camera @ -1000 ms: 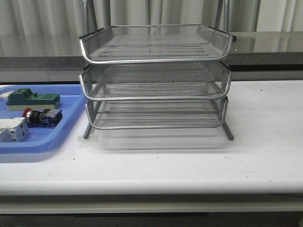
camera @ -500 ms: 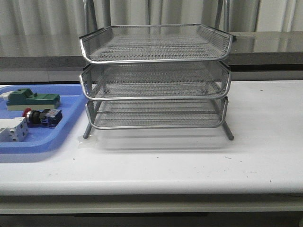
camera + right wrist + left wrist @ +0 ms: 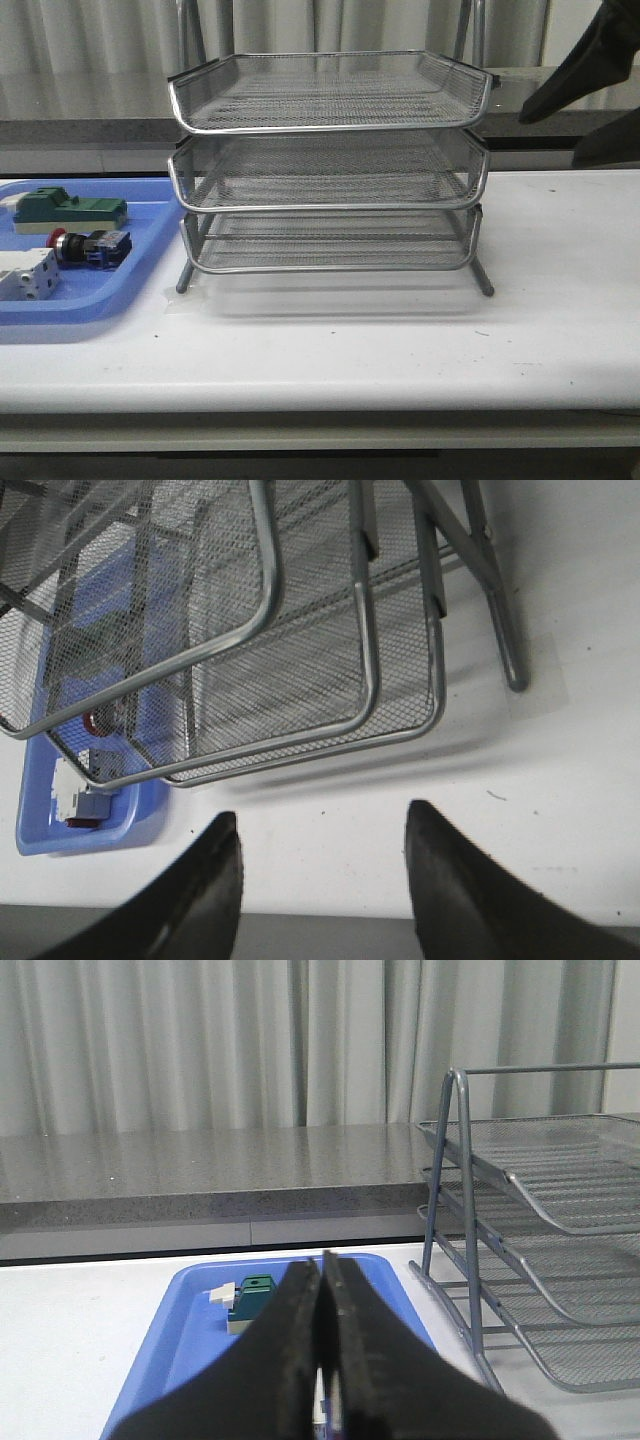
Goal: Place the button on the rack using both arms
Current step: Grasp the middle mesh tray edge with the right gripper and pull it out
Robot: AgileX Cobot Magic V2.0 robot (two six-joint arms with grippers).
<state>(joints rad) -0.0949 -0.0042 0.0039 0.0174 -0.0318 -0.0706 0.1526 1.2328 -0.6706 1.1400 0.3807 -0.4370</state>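
Note:
The button (image 3: 90, 247), red-headed with a black and blue body, lies on its side in the blue tray (image 3: 150, 270) left of the rack (image 3: 330, 130). Through the rack's mesh (image 3: 300, 630) its red head (image 3: 95, 722) shows faintly. My left gripper (image 3: 322, 1258) is shut with nothing held, held up in front of the blue tray (image 3: 190, 1330); its fingers hide the button there. My right gripper (image 3: 320, 815) is open and empty above the table's front edge near the rack's right side. It enters the front view at the upper right (image 3: 550, 140).
A green block (image 3: 70, 210) and a white-grey block (image 3: 25, 272) share the blue tray with the button. The rack's three wire tiers hold nothing. A grey counter ledge (image 3: 560, 95) and curtains run behind the table.
My right gripper has come into the front view at the upper right, where no arm showed before. The button, tray and rack have not moved.

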